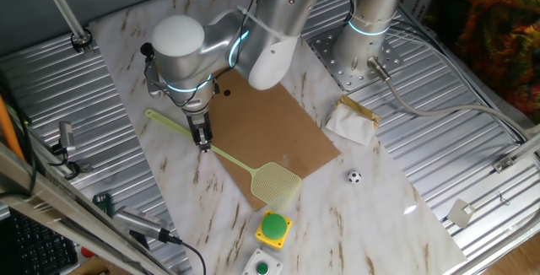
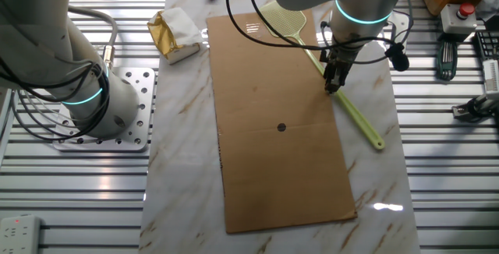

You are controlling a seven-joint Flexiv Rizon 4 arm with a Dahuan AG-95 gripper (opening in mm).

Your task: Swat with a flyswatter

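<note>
The pale yellow-green flyswatter (image 1: 277, 182) lies flat along the edge of the brown board (image 1: 270, 127), with its mesh head near the green button. In the other fixed view the flyswatter (image 2: 355, 118) runs along the board's (image 2: 281, 145) right edge, with its head at the top. My gripper (image 1: 202, 140) points straight down onto the middle of the thin handle. Its fingers are close together around the handle. In the other fixed view the gripper (image 2: 333, 85) shows at the same spot. The swatter still rests on the surface.
A round green button on a yellow base (image 1: 275, 227) sits next to the swatter head. A small black-and-white ball (image 1: 354, 176) and a white and gold packet (image 1: 353, 121) lie beyond the board. A small black dot (image 2: 281, 127) marks the board.
</note>
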